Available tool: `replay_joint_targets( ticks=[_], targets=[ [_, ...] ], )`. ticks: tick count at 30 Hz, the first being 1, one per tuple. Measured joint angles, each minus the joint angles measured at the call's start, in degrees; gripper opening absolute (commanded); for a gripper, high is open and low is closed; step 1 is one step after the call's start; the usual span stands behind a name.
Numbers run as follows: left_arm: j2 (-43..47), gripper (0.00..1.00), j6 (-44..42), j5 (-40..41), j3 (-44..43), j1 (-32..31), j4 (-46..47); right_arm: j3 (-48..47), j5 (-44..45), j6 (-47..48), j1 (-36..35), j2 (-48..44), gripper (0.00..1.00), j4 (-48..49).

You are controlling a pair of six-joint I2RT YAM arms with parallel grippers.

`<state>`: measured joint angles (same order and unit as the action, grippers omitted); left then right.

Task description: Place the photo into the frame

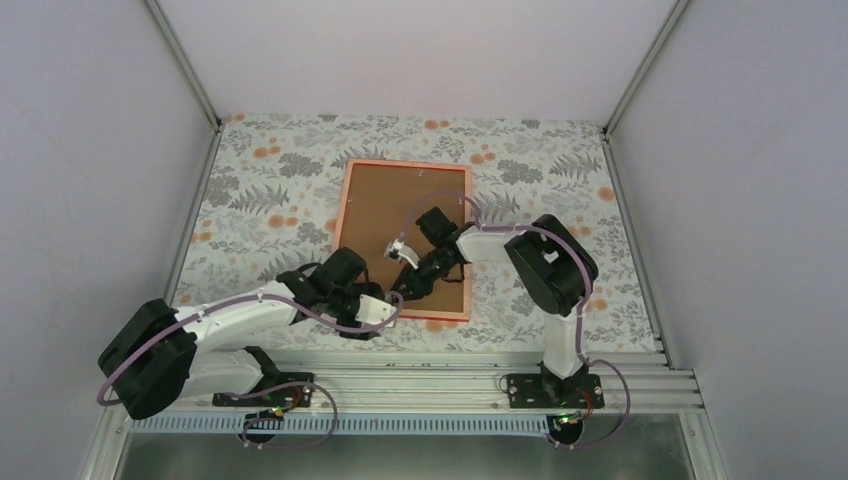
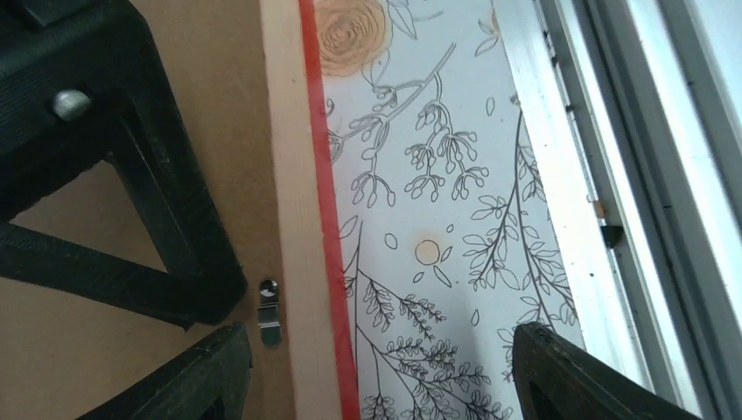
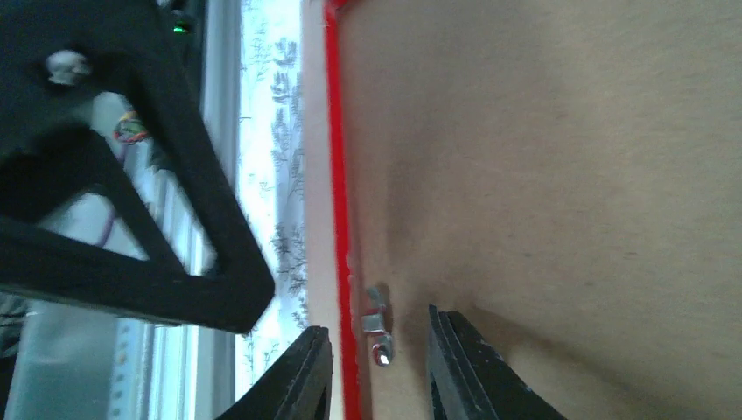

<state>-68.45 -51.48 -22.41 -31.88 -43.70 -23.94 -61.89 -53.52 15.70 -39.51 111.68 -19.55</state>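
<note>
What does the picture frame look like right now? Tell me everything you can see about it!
The frame lies flat, back side up, on the flowery table. Its thin border looks pale orange-pink from above, with a bright red edge along its side. A brown backing board fills the middle, and a small metal clip sits by the near border. The right pincer has a finger on either side of that clip. The left pincer hangs open over the near border. No photo shows.
</note>
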Motion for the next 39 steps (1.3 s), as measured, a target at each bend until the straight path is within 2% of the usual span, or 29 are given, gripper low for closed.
replay_joint_targets(
  ticks=[8, 16, 29, 39],
  targets=[
    [-7.19, 0.72, 1.4, 6.73, 1.84, -2.08, 7.69, 0.15, -2.43, 0.26, -0.07, 3.17, 0.24, 0.55],
    [-9.27, 0.66, 2.62, 9.44, 1.84, -2.16, 11.93, -0.35, -3.34, -1.49, -0.04, 4.13, 0.2, 1.55],
    [-11.21, 0.49, 3.02, 8.92, 0.74, -2.16, 12.02, -0.15, -5.2, -4.31, 1.92, 5.14, 0.17, 2.45],
    [-11.76, 0.3, 0.81, 9.09, -0.24, -2.69, 10.67, -0.11, -6.1, -4.9, 2.27, 5.66, 0.16, 2.95]
  ],
)
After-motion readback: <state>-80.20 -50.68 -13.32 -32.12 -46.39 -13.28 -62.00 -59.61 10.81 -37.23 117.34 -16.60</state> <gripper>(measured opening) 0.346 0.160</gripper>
